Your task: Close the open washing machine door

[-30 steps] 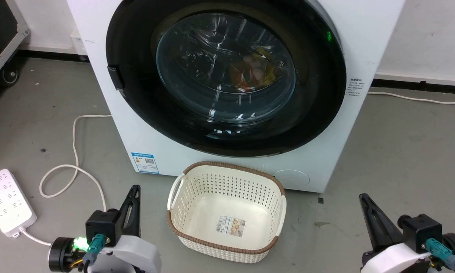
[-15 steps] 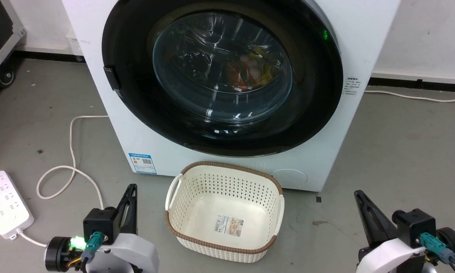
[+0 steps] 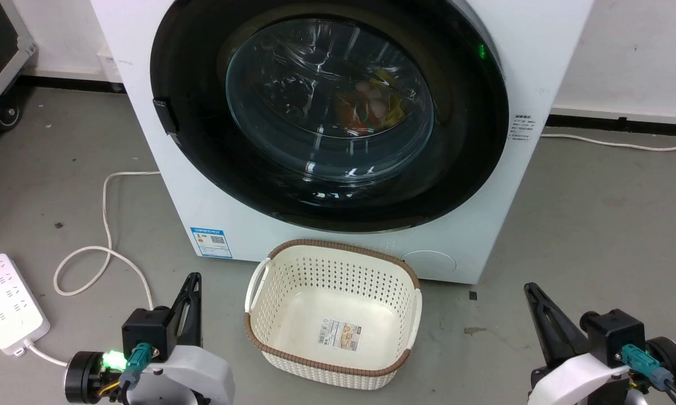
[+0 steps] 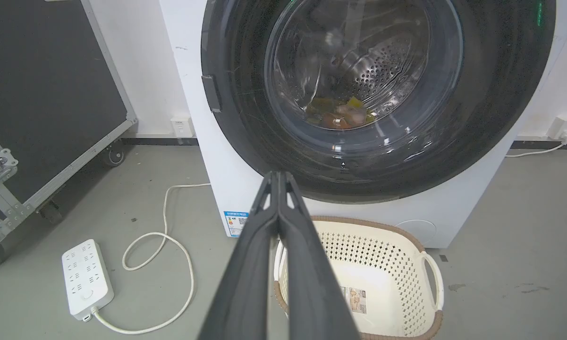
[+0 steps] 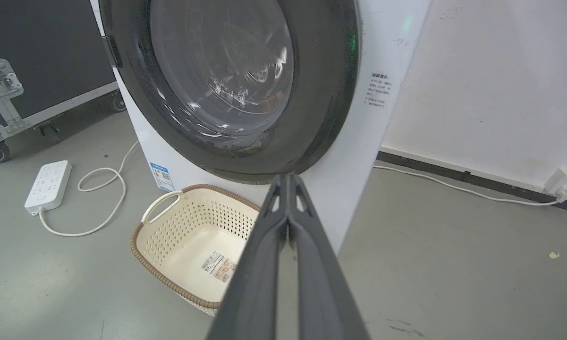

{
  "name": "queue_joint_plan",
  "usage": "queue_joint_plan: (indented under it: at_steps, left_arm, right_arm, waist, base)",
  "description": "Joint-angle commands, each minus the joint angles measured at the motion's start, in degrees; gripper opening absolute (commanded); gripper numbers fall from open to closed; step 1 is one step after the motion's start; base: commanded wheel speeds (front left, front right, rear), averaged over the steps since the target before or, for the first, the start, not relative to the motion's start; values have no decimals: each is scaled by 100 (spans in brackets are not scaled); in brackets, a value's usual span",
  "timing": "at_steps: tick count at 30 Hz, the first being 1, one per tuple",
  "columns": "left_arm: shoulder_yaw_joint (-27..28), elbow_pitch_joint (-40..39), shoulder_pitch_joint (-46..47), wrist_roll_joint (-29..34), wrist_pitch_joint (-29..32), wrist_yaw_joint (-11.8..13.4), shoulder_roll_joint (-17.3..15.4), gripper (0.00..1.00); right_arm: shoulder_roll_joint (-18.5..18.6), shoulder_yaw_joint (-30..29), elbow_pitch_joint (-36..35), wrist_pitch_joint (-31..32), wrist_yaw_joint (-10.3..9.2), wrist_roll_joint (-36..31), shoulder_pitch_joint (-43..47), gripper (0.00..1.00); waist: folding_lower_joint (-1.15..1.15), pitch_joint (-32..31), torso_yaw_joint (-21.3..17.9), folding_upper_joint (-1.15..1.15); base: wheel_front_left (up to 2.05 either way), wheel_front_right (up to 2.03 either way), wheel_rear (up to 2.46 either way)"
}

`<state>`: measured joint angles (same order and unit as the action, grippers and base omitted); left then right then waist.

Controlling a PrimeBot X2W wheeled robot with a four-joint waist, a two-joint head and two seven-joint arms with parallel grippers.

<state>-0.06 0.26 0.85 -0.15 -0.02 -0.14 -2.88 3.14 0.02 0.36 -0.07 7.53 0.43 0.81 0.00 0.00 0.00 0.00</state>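
While washing machine door (image 3: 326, 112) is seen flush against machine front (image 3: 292, 242), left gripper (image 4: 278, 175) fingers are pressed together at 7 o'clock, right gripper (image 5: 288, 177) fingers likewise at 5 o'clock.

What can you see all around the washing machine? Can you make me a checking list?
Surface: grey floor, a few small marks.
Job's things: washing machine door lies flat against the machine front and looks shut; coloured laundry behind its glass.
Clutter: cream basket, empty but for a label, on the floor before the machine.
Grippers: left gripper and right gripper both shut, holding nothing, apart from the door.
Cables: white cable loops from the machine's side to a power strip; second cable runs near the wall.
Surroundings: white wall; black wheeled case.
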Motion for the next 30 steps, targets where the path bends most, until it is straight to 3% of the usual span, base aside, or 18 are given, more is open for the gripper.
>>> queue_joint_plan:
  at_steps: [1,30]
  left_arm:
    - [6,-26,-85,15,2,14,1,0]
    - [6,-26,-85,15,2,14,1,0]
  right_arm:
    - [-26,-2,-36,7,-4,-43,-81,0]
    - [-26,-2,-36,7,-4,-43,-81,0]
  waist:
    - [0,0,0,0]
    - [0,0,0,0]
  base:
    - [0,0,0]
    - [0,0,0]
